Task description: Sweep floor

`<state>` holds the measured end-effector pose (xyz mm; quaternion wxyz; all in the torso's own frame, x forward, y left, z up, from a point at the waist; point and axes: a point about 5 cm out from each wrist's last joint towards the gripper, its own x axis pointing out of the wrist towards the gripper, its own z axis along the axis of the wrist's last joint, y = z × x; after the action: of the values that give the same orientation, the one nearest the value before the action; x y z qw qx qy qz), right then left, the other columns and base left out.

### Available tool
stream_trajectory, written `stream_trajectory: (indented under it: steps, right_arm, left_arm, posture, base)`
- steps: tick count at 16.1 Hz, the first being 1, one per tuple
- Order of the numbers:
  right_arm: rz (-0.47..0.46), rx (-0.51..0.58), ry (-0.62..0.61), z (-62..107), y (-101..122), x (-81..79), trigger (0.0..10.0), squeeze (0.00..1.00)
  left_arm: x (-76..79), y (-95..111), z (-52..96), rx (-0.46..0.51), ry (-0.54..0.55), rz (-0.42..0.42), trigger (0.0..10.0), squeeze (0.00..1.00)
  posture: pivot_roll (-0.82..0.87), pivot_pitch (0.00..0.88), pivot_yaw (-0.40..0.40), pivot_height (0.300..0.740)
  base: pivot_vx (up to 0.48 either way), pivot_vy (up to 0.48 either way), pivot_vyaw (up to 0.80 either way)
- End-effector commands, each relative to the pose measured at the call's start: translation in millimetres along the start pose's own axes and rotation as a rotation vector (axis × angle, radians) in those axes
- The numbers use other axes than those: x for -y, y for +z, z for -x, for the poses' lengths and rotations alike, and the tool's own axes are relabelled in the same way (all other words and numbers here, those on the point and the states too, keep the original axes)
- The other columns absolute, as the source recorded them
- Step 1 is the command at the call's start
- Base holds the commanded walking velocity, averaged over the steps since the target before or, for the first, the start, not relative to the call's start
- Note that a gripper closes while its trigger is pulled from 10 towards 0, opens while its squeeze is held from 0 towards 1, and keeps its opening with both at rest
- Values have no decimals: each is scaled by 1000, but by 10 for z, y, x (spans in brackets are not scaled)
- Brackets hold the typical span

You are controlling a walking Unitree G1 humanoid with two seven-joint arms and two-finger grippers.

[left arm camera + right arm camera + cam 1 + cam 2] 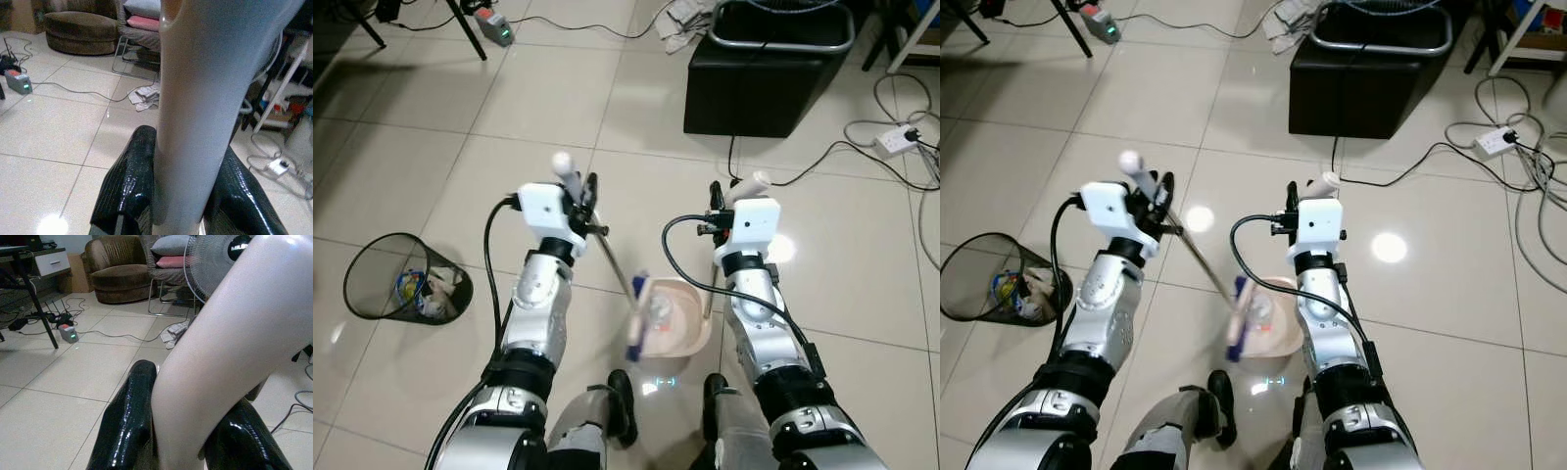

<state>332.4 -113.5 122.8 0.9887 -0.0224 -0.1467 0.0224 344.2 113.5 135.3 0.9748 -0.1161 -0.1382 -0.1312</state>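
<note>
Left gripper is clamped on the pale plastic grip of a thin metal-shafted hand broom; the shaft runs down and inward to its blue-purple brush head, which sits at the left lip of the pale pink plastic dustpan. Right gripper is clenched around the dustpan's cream handle, holding the pan on the glossy beige tile floor just ahead of the robot's feet. Some light debris looks to be inside the pan already, too small to identify. Judgement: we're in the collect step, brushing dirt into the pan. The black wire-mesh wastebasket, with rubbish in it, stands well apart to the robot's left. Next move likely needs both grips held firm, pan kept level while lifting, then a turn left to tip it over the basket.
</note>
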Motion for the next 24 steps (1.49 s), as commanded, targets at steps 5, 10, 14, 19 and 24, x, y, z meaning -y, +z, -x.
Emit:
stream_trajectory:
  steps: [5,10,14,19,24]
  right_arm:
    - [-46,-39,-66,2,-84,141,10000,0]
    - [-75,-38,-121,40,-64,373,10000,0]
    - [-164,-59,-89,83,6,446,10000,0]
    - [-201,57,-69,-44,530,565,10000,0]
    - [-243,120,-77,-200,985,668,10000,0]
  left_arm:
    - [164,157,-74,1,-337,20,10000,0]
    - [-173,675,-271,96,-436,-235,10000,0]
    - [-579,1014,-364,133,-284,-350,10000,0]
    - [-1240,732,-30,-131,138,-507,10000,0]
    - [-1187,392,358,-172,173,-404,10000,0]
  posture:
    - [53,279,134,740]
    - [41,187,119,740]
    - [20,136,117,740]
    - [9,86,112,740]
    - [6,61,95,740]
  base:
    - [0,0,0]
    - [0,0,0]
    - [0,0,0]
    - [0,0,633]
    - [0,0,783]
